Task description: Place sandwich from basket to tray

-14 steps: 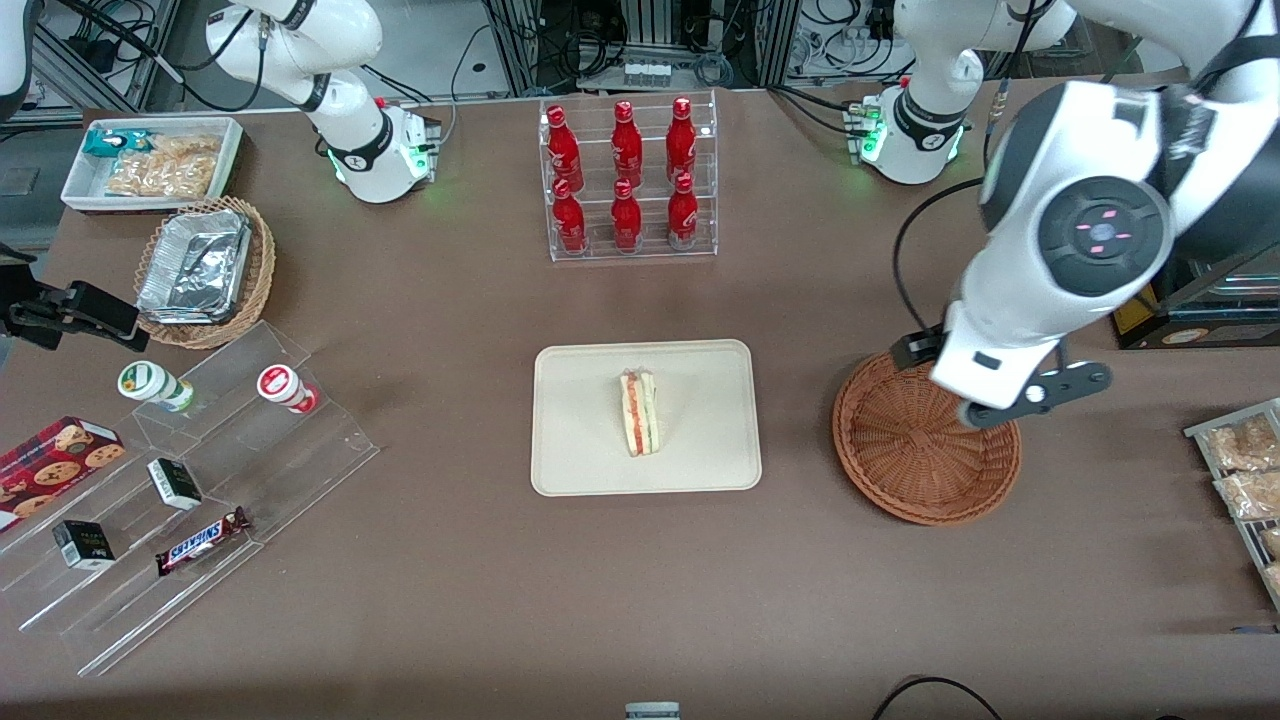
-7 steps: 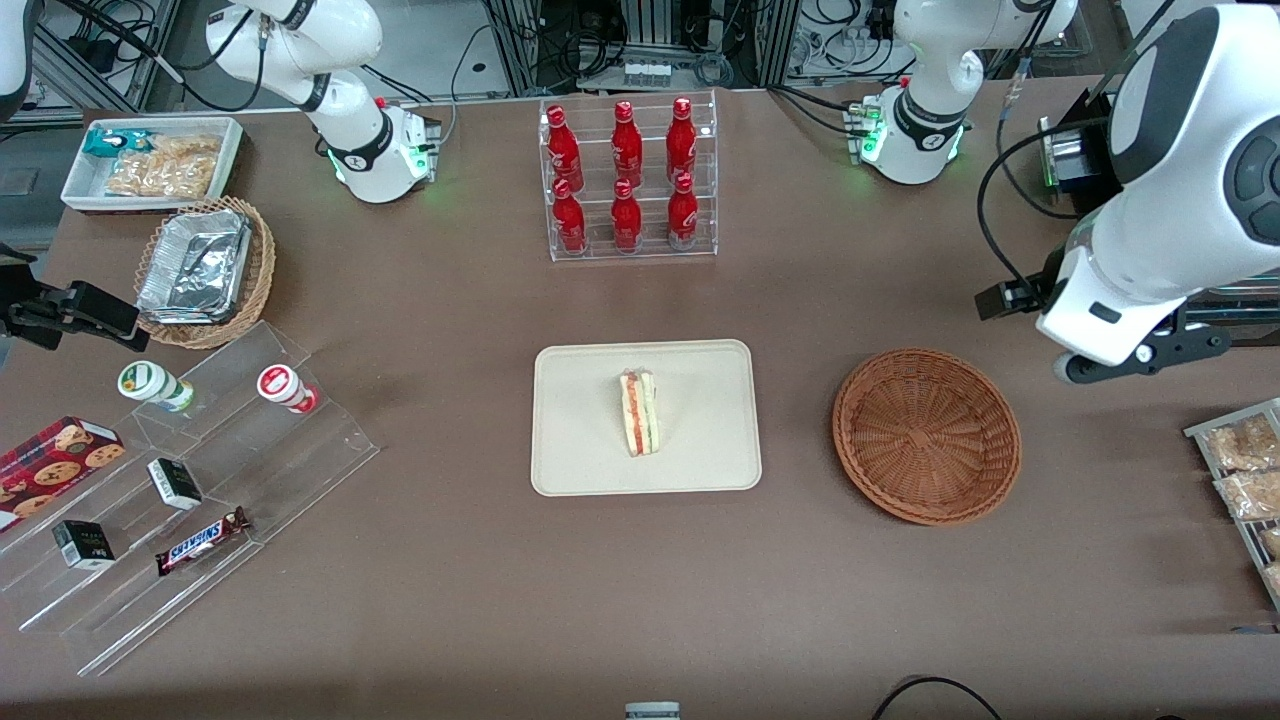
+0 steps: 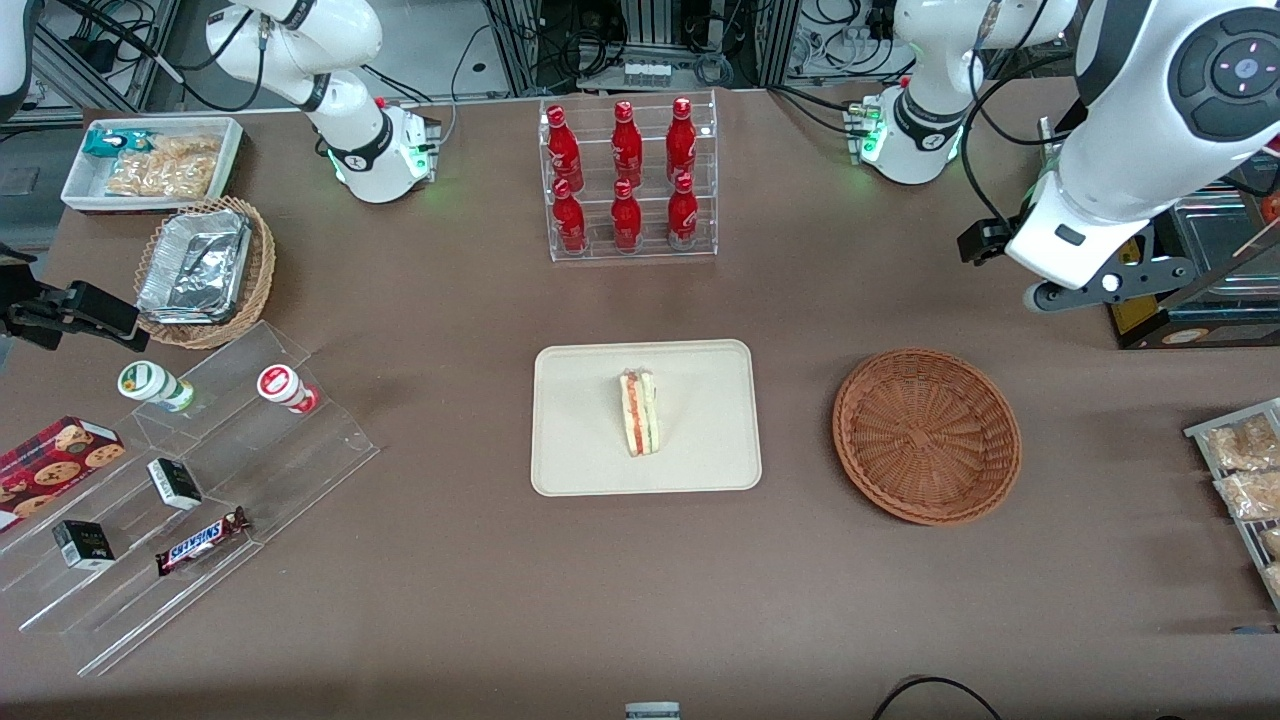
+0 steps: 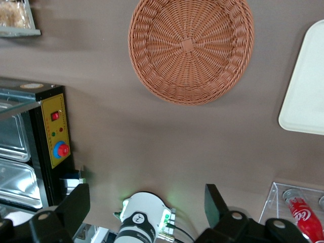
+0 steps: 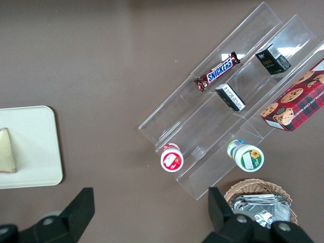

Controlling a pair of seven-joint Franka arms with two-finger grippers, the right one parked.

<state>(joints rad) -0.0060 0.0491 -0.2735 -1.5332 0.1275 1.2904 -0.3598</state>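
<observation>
1. The left arm is raised high at the working arm's end of the table, its white forearm slanting downward.
2. The gripper (image 4: 147,207) hangs in the air, well above the table surface.
3. Its two dark fingers (image 4: 76,205) are spread wide apart.
4. Nothing sits between the fingers.

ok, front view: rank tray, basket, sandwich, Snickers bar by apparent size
1. tray, largest footprint
2. basket, slightly narrower than the tray
3. and 4. Snickers bar and sandwich: similar length, too close to rank

The gripper, jaws open, hangs above the table, nearer to the camera than the basket.
</observation>
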